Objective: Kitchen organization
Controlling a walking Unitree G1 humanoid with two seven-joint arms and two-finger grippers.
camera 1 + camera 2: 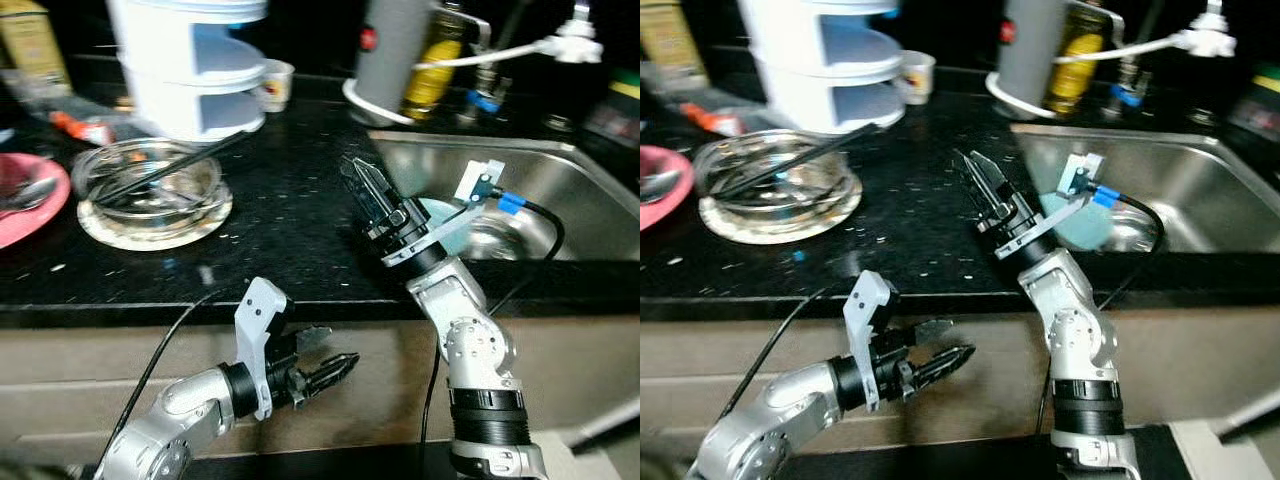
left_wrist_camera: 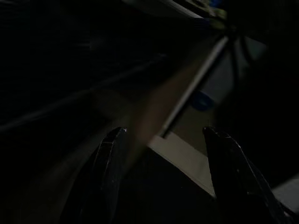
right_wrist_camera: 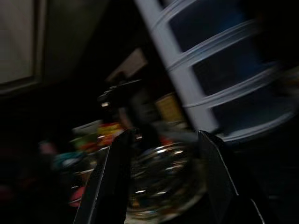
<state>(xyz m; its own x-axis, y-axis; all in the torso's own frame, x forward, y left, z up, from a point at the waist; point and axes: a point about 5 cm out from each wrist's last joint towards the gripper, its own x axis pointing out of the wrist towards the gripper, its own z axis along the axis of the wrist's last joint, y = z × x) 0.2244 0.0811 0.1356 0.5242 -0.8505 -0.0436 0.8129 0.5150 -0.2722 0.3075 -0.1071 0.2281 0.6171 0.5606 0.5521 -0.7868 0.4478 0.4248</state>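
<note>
Hovering over the black bench [image 1: 290, 220] now, the right hand [image 1: 358, 180], raised above the front edge with the sink [image 1: 560, 190] just beside it on its outer side. Fingers spread wide, holding nothing, as the right wrist view makes plain. Pointing ahead and across toward the glass bowl [image 1: 150, 180], well apart from the hand and sitting on a pale plate [image 1: 195, 225]. Probably lining up for that bowl, judging by where the wrist camera is aimed.

Lying across the bowl, a dark stick-like utensil [image 1: 180, 160], one end propped on the rim nearer the hand, likely left there after use. Standing beyond the bowl, a white tiered rack [image 1: 195, 70], with a small cup [image 1: 275, 85] touching or just beside it; cannot tell which. Sitting farther out past the bowl, a pink plate [image 1: 30, 200] to its left.

Hanging low below the bench edge, the left hand [image 1: 325, 372], facing the cabinet front, fingers parted and empty, seemingly idle.

Risking a knock on the protruding utensil if reaching straight in for the bowl.
</note>
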